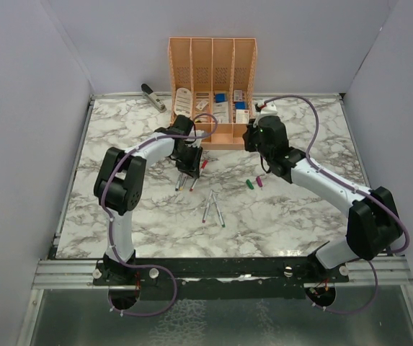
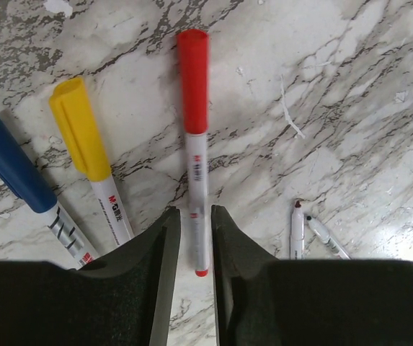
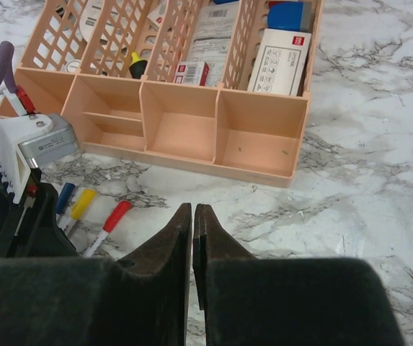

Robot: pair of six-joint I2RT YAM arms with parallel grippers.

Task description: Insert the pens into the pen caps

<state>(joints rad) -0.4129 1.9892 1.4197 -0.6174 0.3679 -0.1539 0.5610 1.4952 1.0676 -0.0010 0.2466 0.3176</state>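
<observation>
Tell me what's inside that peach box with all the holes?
In the peach organiser, the back slots hold a white box, a printed packet and a yellow-tipped thing. The front trays in view hold nothing. The lattice walls cover the lower parts, so the rest is hidden.

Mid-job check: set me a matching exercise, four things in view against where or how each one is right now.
Things:
1. red pen
2. green cap
3. stapler
4. right gripper

Places or states:
A. shut, holding nothing
B. at the far edge, left of the organiser
C. between the jaws of the left gripper
D. lying beside the purple cap

Pairs: 1-C, 2-D, 3-B, 4-A
</observation>
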